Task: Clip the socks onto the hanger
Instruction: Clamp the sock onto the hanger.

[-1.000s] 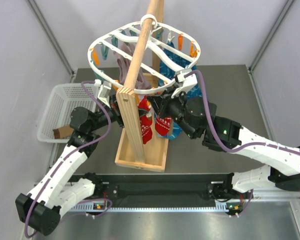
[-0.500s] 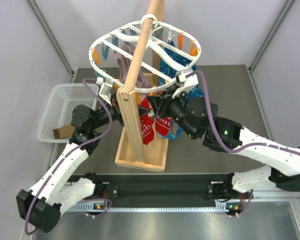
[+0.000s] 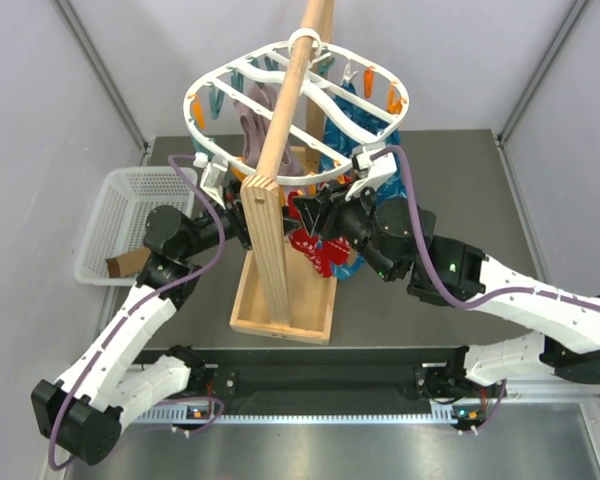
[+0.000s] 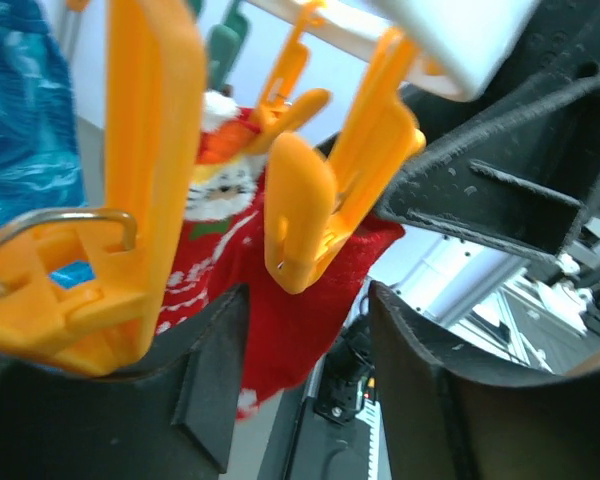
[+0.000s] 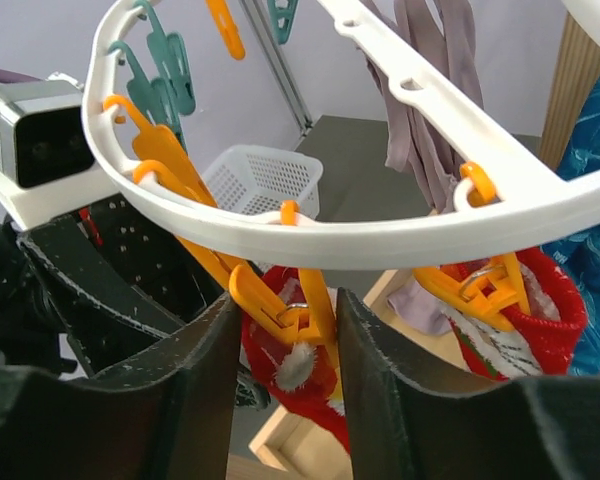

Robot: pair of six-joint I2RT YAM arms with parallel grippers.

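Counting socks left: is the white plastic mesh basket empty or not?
Not empty: a tan-brown sock lies at the near edge of the white plastic mesh basket; the visible rest is bare mesh.

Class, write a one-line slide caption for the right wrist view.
Fingers either side of an orange peg on the white hanger ring, a red sock hanging just below.
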